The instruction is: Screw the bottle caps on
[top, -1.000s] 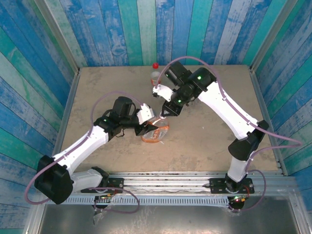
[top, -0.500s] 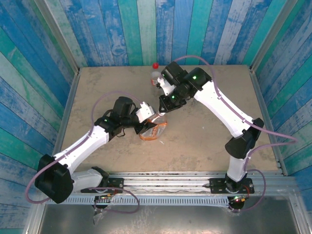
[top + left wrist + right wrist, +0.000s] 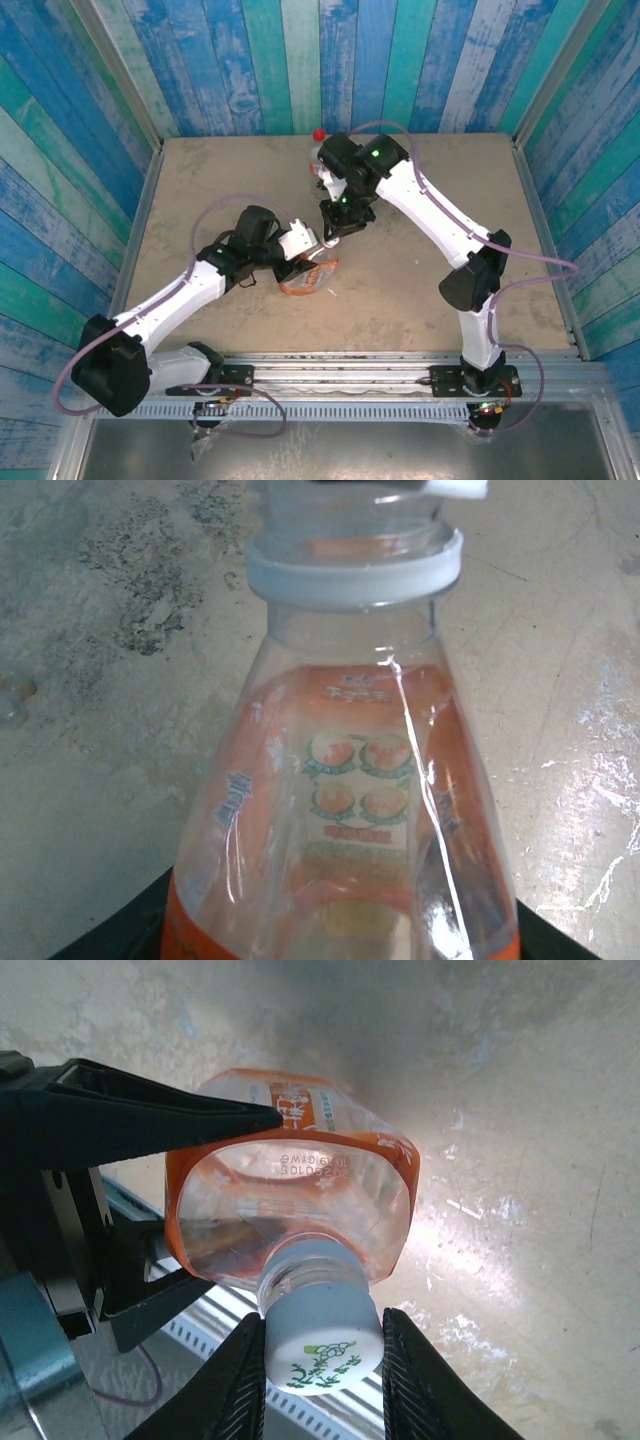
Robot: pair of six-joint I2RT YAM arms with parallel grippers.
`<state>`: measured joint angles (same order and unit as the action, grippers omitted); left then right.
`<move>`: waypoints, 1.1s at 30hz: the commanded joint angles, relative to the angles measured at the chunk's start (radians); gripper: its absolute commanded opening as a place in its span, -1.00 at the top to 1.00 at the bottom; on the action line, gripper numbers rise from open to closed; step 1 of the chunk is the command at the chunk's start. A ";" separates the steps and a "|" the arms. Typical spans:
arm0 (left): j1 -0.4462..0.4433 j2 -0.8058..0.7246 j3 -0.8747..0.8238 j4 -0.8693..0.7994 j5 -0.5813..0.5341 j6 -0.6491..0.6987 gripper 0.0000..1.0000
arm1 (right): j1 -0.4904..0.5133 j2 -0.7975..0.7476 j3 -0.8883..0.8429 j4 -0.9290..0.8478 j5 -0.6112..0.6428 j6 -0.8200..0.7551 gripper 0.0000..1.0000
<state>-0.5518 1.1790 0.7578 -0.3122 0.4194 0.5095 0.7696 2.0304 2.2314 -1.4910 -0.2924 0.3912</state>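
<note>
Our right gripper (image 3: 322, 1318), clenched on the white cap (image 3: 322, 1345), has swung onto the neck of the orange bottle (image 3: 290, 1200) — left gripper (image 3: 303, 262) clamping its body — so we judge twisting comes next.

Bottles: two, orange-labelled bottle (image 3: 300, 1195) and slim bottle (image 3: 314, 152).
Caps: two, white cap (image 3: 322, 1345) and red cap (image 3: 318, 133).
Arms: two, left arm (image 3: 165, 300) and right arm (image 3: 440, 215).
</note>
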 commanded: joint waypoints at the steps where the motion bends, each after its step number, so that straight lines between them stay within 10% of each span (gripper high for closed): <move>1: -0.014 -0.046 0.042 0.230 0.068 0.019 -0.06 | 0.001 0.071 0.022 -0.086 -0.026 -0.025 0.73; 33: -0.014 -0.009 0.029 0.150 0.142 0.047 -0.08 | -0.001 0.046 0.075 -0.104 0.023 -0.163 0.27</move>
<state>-0.5568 1.1793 0.7540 -0.2932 0.4732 0.5476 0.7616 2.0502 2.2852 -1.5650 -0.3119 0.2733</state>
